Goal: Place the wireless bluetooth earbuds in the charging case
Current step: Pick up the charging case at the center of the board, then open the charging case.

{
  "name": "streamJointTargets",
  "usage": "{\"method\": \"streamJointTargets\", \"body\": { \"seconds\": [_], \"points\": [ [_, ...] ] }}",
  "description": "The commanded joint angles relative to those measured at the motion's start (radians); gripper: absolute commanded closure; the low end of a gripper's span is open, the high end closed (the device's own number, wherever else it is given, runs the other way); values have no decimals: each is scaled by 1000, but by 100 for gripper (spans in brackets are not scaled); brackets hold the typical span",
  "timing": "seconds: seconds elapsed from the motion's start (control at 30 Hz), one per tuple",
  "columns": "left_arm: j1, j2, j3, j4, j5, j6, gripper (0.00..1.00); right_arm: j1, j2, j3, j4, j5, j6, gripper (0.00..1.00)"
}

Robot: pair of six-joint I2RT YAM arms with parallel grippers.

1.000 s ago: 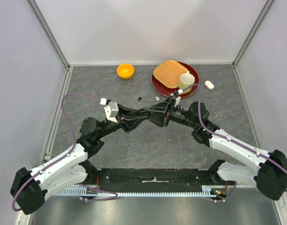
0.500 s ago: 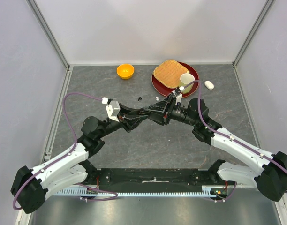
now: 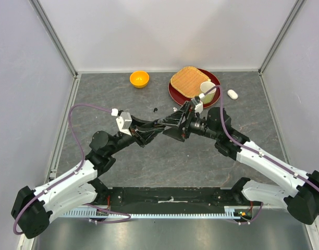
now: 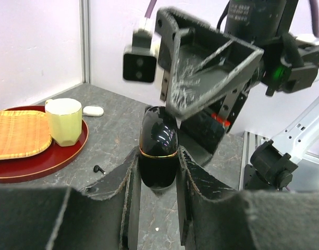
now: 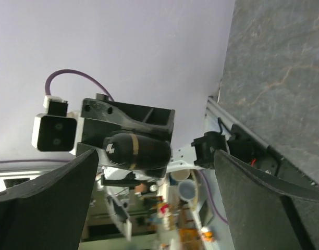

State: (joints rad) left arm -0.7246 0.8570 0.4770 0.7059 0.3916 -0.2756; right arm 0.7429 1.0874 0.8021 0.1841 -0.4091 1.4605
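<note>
1. Where the two arms meet above the table, the left tool is clamped on a black charging case with a gold band, held upright between its fingers.
2. The right tool stands spread wide. The case sits in the gap, clear of both fingers in the wrist view.
3. One black earbud and one white earbud lie loose on the table, just beside the red tray, outside the case.

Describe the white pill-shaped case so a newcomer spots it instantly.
Find the round red plate at the far edge of the grey table. Just right of it lies the white oval pill-shaped case, alone on that side and off the plate.
</note>
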Motion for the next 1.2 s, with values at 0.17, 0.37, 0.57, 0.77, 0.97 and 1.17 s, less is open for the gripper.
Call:
{"method": "streamJointTargets", "body": {
  "seconds": [0.17, 0.37, 0.57, 0.77, 0.97, 1.17],
  "points": [
    [-2, -85, -52, 47, -54, -53, 98, 3, -81, 207, -333, 125, -486, 2],
    [-4, -81, -55, 56, -53, -57, 98, 18, -54, 236, -431, 98, -601, 2],
    [-2, -61, -48, 75, -33, -70, 98, 29, -40, 233, -445, 135, -601, 2],
    [-2, -50, -48, 81, -10, -71, 98, 27, -26, 229, -414, 122, -579, 2],
    [-4, -49, -48, 75, 23, -71, 98, 27, -24, 206, -377, 128, -543, 2],
    [-4, -58, -54, 52, 39, -70, 98, 27, -34, 206, -354, 135, -534, 2]
  ]
}}
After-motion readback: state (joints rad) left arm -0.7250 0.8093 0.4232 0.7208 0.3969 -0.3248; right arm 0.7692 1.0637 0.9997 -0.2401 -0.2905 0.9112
